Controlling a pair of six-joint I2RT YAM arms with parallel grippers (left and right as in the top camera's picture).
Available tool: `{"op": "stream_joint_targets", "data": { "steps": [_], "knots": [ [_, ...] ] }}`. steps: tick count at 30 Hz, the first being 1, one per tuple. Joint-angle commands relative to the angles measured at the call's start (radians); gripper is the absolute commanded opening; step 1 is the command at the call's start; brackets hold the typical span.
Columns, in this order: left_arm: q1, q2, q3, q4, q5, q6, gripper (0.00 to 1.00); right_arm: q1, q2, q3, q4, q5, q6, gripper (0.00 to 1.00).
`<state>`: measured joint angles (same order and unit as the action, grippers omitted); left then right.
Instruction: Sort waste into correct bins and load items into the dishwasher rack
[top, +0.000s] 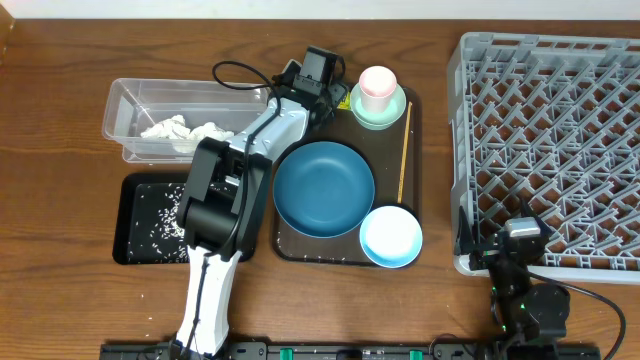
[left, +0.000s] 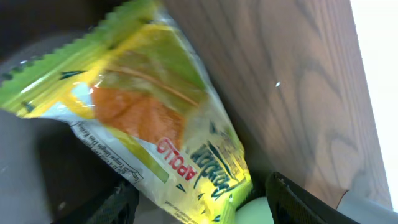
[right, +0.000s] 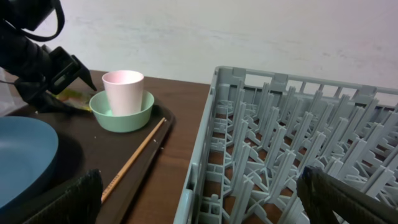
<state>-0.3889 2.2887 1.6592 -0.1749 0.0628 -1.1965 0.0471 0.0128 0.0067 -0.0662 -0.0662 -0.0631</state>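
My left gripper (top: 334, 97) is open at the back left of the mint green dish (top: 392, 110), its fingers (left: 199, 208) on either side of the green-and-yellow wrapper (left: 155, 118), which lies on the brown tray. The pink cup (top: 376, 88) stands in the dish. The dark blue bowl (top: 323, 187), light blue bowl (top: 391, 236) and wooden stick (top: 404, 150) lie on the same tray. Tissue wads (top: 185, 132) are in the clear tub (top: 125, 105). Rice grains (top: 165, 215) lie in the black tray (top: 135, 245). My right gripper (right: 205, 205) is open and empty at the grey rack's (top: 550, 140) front left corner.
The dark brown serving tray (top: 285, 245) sits between the bins and the rack. In the right wrist view the cup (right: 123, 90), the stick (right: 134, 158) and the rack's edge (right: 205, 143) are close ahead. The left arm lies across the black tray's right side.
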Motion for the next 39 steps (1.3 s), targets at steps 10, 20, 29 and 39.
{"op": "stream_joint_targets", "data": {
  "steps": [10,20,29,39],
  "knots": [
    [0.000,0.046,-0.015,0.027,-0.060,0.014,0.45,-0.014,-0.004,-0.001,-0.004,0.006,-0.013,0.99],
    [0.000,0.046,-0.015,0.023,-0.075,0.014,0.19,-0.014,-0.004,-0.001,-0.004,0.006,-0.013,0.99],
    [0.000,0.045,-0.015,0.016,-0.071,0.023,0.06,-0.014,-0.004,-0.001,-0.004,0.006,-0.013,0.99],
    [0.000,-0.007,-0.015,-0.039,-0.037,0.060,0.06,-0.014,-0.004,-0.001,-0.004,0.006,-0.013,0.99]
  ]
}}
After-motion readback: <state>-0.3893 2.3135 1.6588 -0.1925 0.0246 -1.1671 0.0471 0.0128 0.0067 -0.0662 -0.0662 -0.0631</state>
